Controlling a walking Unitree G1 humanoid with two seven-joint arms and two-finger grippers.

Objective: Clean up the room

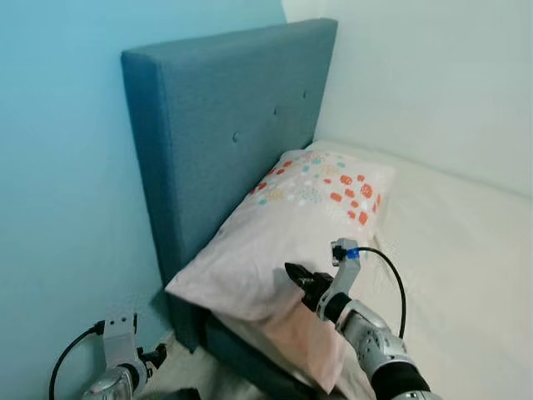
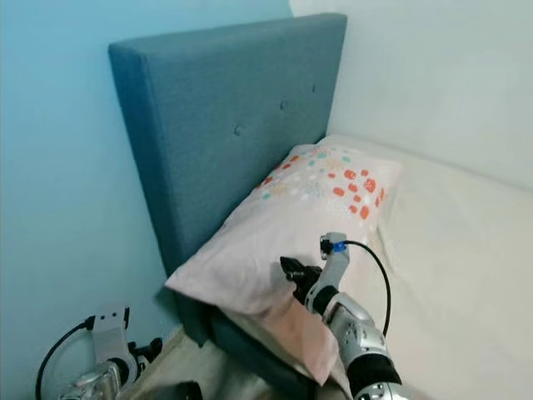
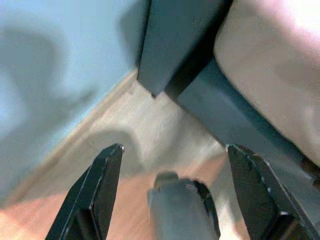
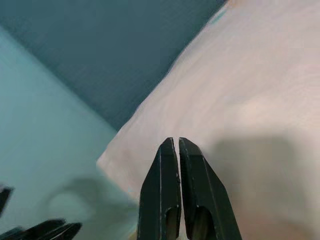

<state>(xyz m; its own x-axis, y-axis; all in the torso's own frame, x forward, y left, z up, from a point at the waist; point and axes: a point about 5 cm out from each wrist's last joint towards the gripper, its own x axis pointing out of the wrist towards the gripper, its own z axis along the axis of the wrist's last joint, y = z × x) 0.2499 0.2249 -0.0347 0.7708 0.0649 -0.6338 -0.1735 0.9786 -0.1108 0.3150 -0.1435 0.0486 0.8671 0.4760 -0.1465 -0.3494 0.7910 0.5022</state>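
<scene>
Pale pink pillow (image 2: 304, 221), orange and teal print at far end, lies against the blue headboard (image 2: 221, 117) on a cream mattress (image 2: 466, 250). Right gripper (image 2: 291, 271) sits at the pillow's near end. Left gripper (image 2: 146, 350) low beside the bed.

Pale patterned pillow (image 1: 291, 225), lying against headboard (image 1: 216, 125)

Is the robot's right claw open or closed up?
Closed. In the right wrist view the right claw has its two black fingers pressed together with nothing between them, just over the pillow.
</scene>
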